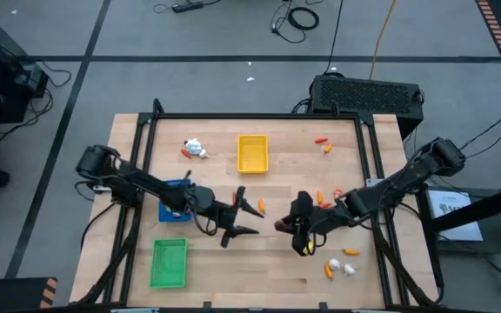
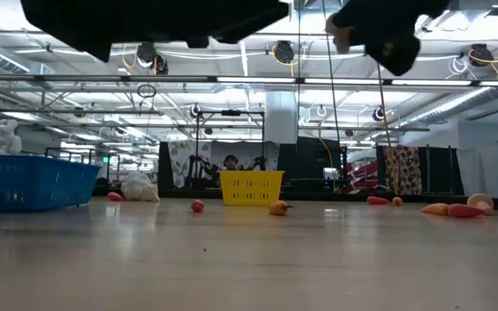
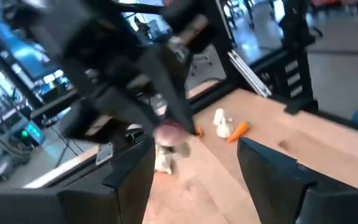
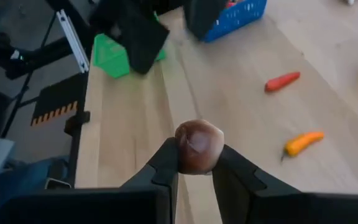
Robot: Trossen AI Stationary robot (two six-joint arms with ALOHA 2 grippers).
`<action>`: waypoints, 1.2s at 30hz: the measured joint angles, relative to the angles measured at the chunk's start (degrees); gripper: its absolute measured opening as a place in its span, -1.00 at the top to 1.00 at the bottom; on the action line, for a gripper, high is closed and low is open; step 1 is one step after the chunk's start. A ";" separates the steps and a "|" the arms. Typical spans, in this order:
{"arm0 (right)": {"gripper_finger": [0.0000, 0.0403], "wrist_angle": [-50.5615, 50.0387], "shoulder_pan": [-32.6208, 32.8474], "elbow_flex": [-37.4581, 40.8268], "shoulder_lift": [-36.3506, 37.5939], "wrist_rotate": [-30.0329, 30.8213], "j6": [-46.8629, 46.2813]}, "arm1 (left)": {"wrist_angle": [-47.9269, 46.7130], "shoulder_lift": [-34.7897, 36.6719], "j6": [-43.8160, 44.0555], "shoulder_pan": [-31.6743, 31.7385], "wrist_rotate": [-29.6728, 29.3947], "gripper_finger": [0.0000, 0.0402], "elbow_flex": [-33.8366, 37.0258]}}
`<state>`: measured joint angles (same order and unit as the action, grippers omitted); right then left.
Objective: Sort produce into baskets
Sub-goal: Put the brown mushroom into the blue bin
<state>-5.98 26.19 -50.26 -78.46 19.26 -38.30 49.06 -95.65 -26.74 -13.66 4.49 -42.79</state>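
Wooden table [image 1: 277,261]: light planks, framed by dark rails. Black box with a vented top [image 1: 368,92]: on the floor just beyond the table's far edge, right of centre. Cables [image 1: 298,16]: loose coils on the grey floor farther back. White paper sheet [image 1: 452,209]: beside the table's right edge. Hazard-striped plate [image 4: 58,99]: on the floor beside the table.

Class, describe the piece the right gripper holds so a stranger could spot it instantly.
Start at the yellow basket, then move toward the table's near edge to the right gripper. Its fingers pinch a round brown bulb, unlike the slim orange and red pieces lying nearby.
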 joint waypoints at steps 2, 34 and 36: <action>0.68 1.81 -1.02 0.00 -0.40 -1.16 1.62 | 0.04 -1.59 -2.87 -0.33 -0.38 -0.17 -0.95; 0.67 7.62 -6.27 0.02 -1.11 -7.71 6.64 | -0.51 -5.45 -6.62 0.93 -2.81 -0.17 -5.94; 0.67 7.86 -6.41 0.02 -1.11 -7.68 6.69 | -0.10 -5.45 -6.64 0.89 -2.79 -0.17 -5.94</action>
<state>1.88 19.77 -50.24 -79.57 11.58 -31.61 48.96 -101.10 -33.38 -12.77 1.69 -48.73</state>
